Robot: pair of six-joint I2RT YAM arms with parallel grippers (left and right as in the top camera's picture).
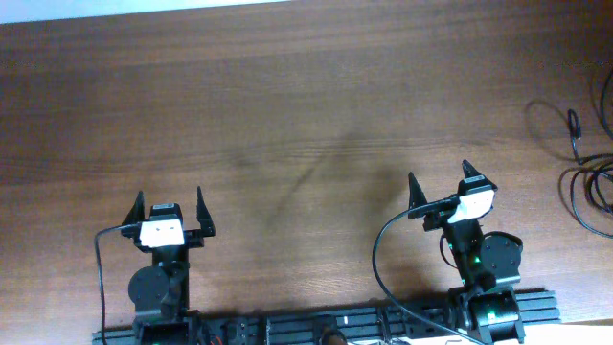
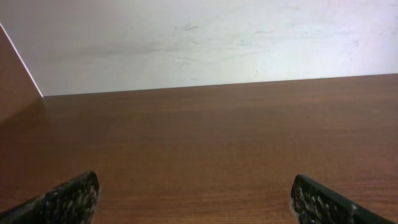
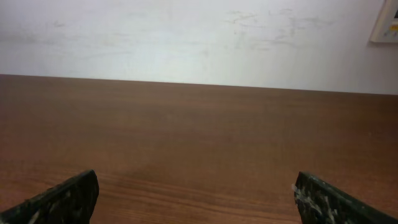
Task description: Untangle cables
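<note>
With both jaws wide open and empty, I'd reach well right of the right jaws and pinch a single loop of the cables [image 1: 575, 126].

No text, brand or number can be read in any view. At 2 o'clock in the right wrist view, a pale wall plate [image 3: 387, 25] carries faint marks too small to make out. Overhead, the left arm [image 1: 158, 287] at 7 o'clock and the right arm [image 1: 487, 257] at 4 o'clock each bear a white panel, left panel [image 1: 160, 230] and right panel [image 1: 473, 203], both showing blank.
</note>
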